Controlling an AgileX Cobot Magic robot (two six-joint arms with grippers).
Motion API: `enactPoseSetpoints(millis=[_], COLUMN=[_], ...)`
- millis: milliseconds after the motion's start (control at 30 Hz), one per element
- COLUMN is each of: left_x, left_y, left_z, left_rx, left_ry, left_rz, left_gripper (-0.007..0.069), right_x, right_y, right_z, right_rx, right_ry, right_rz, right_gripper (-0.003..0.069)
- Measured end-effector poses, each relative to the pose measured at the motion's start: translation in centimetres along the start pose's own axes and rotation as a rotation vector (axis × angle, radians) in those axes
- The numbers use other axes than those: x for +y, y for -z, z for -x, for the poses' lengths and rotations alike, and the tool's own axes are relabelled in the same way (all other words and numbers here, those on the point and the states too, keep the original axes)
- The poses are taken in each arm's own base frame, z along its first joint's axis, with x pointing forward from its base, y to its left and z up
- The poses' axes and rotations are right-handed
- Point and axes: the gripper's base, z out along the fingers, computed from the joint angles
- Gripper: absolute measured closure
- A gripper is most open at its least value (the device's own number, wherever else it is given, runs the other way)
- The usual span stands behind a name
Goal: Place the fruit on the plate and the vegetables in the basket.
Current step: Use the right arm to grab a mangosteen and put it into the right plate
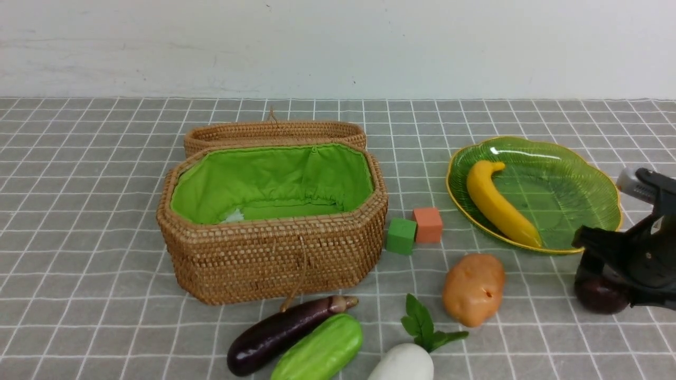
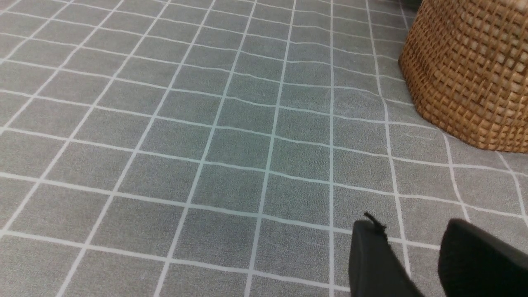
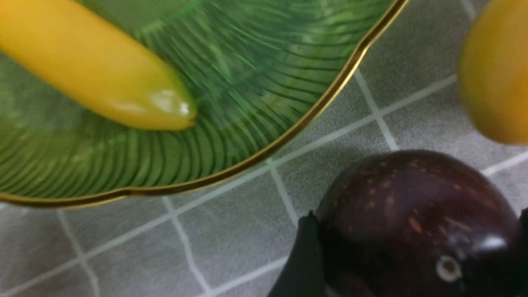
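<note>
The yellow banana (image 1: 499, 203) lies on the green plate (image 1: 570, 174) at the right. In front of the plate, low over the cloth, my right gripper (image 1: 607, 274) is open around the dark maroon plum (image 1: 599, 295); the right wrist view shows a finger at each side of the plum (image 3: 412, 214). An orange-yellow mango (image 3: 495, 70) lies beside it. The eggplant (image 1: 280, 332), cucumber (image 1: 319, 351), radish (image 1: 404, 364) and potato (image 1: 473, 288) lie on the cloth in front of the open basket (image 1: 274, 253). My left gripper (image 2: 412, 227) hangs open over bare cloth near the basket's wall (image 2: 470, 70).
A green cube (image 1: 401, 236) and an orange cube (image 1: 428, 224) sit between the basket and the plate. The basket's wicker lid (image 1: 274, 132) lies open behind it. A grey checked cloth covers the table, with a white wall at the back.
</note>
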Motion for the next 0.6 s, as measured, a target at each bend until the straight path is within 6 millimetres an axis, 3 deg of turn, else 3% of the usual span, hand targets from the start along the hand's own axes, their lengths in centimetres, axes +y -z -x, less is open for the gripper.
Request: enactPoseSetpoints(millis=[167,367,433,600], left_x=[0.0,0.0,0.0,0.0], left_y=[0.0,0.0,0.0,0.0], left_z=[0.0,0.0,0.0,0.0], left_rx=[0.0,0.0,0.0,0.0], left_ry=[0.0,0.0,0.0,0.0], left_rz=[0.0,0.0,0.0,0.0], left_gripper=[0.0386,0.0386,0.0386,0.0386], right_x=[0.0,0.0,0.0,0.1], right_y=[-0.8,-0.5,-0.1,3.3], right_z=[0.1,0.1,-0.1,0.0], right_rx=[-0.008,-0.002,0.012,-0.025], right_ry=[-0.023,-0.023,-0.014,0.022], right_rz=[0.003,0.001,-0.006,0.016], right_gripper=[0.0061,0.0083,0.0083,0.0083])
